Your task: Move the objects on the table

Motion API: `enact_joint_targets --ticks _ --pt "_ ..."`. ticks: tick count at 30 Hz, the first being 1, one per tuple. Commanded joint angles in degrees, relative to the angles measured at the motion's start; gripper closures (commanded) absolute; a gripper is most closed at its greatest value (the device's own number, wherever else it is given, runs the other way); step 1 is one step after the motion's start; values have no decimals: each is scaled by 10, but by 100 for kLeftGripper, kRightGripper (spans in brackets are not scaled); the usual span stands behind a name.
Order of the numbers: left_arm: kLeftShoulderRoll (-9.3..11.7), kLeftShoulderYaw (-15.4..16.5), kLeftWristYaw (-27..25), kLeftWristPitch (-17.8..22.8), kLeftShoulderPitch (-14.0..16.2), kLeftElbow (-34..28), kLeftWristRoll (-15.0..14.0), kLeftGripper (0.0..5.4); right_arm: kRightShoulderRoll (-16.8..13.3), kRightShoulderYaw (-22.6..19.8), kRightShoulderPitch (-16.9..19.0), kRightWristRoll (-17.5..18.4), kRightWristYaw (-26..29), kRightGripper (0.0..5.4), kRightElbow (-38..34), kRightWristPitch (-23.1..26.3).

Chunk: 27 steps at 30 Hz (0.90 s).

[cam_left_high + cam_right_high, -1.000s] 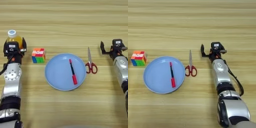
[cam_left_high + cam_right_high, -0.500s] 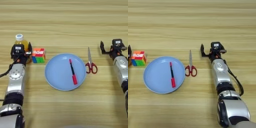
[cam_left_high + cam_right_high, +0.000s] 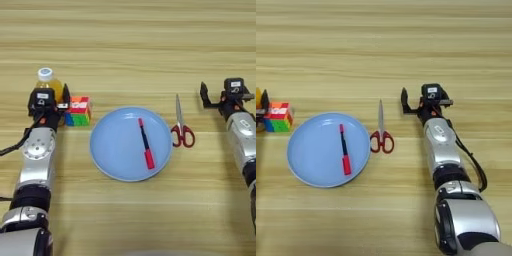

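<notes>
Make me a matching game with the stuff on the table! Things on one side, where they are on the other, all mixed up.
Things:
1. pen
2. scissors
3. Rubik's cube
4. juice bottle

Places:
A. just right of the plate
B. lying on the plate
C. far left, behind the left gripper
D. between the left gripper and the plate

Pairs: 1-B, 2-A, 3-D, 4-C
</notes>
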Motion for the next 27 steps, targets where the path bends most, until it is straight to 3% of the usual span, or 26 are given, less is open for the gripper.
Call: enact_joint_targets --ticks 1,17,18,27 --pt "-5 -8 -1 -6 -7 -5 -1 206 0 3 1 -2 3 0 -9 1" --pt "-7 -14 2 -4 -9 -4 0 206 0 5 0 -1 5 0 -6 2" --pt "-7 -14 4 -2 -9 -3 1 169 0 6 0 -1 5 0 -6 2" --pt "-1 -11 19 0 -11 2 5 69 0 6 0 0 6 0 -5 2"
